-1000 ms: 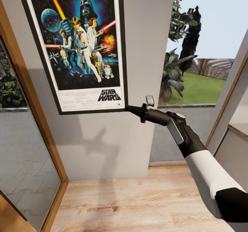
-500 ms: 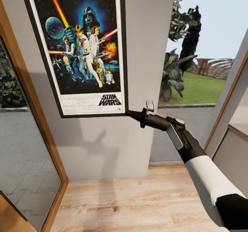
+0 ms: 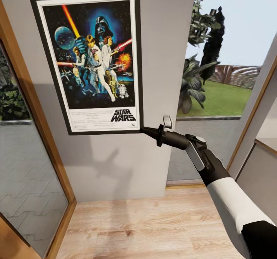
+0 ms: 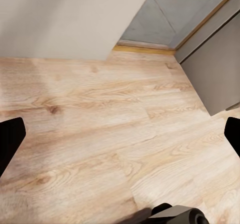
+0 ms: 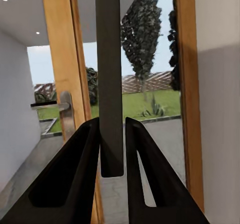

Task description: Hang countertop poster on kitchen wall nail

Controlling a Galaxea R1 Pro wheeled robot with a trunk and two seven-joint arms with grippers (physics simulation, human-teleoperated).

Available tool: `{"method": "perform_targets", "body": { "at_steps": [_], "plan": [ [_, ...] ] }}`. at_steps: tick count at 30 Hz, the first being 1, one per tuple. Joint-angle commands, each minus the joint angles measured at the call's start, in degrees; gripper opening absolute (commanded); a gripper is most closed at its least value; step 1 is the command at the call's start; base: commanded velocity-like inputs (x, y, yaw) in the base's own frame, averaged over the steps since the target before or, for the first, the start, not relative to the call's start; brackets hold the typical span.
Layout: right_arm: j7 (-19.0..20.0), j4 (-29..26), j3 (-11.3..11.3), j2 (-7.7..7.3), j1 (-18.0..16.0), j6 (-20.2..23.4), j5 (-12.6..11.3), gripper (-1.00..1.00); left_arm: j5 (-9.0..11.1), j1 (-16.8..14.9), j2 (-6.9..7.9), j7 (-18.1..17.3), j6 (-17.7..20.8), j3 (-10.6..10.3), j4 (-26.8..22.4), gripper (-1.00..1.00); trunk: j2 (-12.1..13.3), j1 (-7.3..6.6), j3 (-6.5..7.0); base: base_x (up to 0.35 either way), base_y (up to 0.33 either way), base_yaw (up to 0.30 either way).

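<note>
While my right gripper [image 3: 145,130] is clamped on the poster [image 3: 92,59], I hold that poster a little in front of the grey wall panel [image 3: 127,166], pinching its lower corner on the window side. Seen along my right fingers [image 5: 75,169], the poster's thin edge [image 5: 110,79] runs straight up between them, and both dark fingers press against it from either side. From my head, the poster stands upright with a slight tilt, its black frame, white border and blue artwork fully readable, the "STAR WARS" lettering near the bottom just above my grip. My right arm [image 3: 227,189] reaches up to it from below and from the window side. Beside the poster, on the side away from my arm, a wooden door frame [image 3: 34,109] with glass runs down the wall. On the other side of the poster a window [image 3: 227,59] opens onto a lawn, plants and a fence. Below the poster lies light wooden floor [image 3: 154,228].

My left gripper [image 4: 120,134] hangs over that same floor, well below the poster, with its two dark fingertips [image 4: 10,139] spread far apart and nothing between them.
</note>
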Motion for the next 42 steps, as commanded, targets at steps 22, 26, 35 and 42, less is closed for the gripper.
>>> {"method": "perform_targets", "body": {
  "at_steps": [22,26,35,42],
  "plan": [
    [0.1,0.0,-0.2,-0.12,0.0,0.8,-0.7,-1.00,0.0,0.0,0.01,0.0,-0.3,0.0,0.0,1.00,-0.1,0.04,-0.12,0.059,0.000,0.000],
    [0.1,0.0,-0.6,-0.12,0.0,0.8,-0.7,-1.00,0.0,0.0,0.01,0.0,-0.3,0.0,0.0,1.00,-0.1,0.04,-0.12,0.063,0.000,0.000],
    [0.1,0.0,-0.7,-0.12,0.0,0.9,-0.7,-1.00,0.0,0.1,0.08,0.0,-0.3,0.2,0.0,1.00,-0.1,0.04,-0.12,0.150,0.000,0.000],
    [0.1,0.0,-0.7,-0.12,0.0,0.9,-0.7,-1.00,0.0,0.1,0.08,0.0,-0.3,0.9,0.0,1.00,-0.1,0.04,-0.12,0.034,0.000,0.000]
  ]
}}
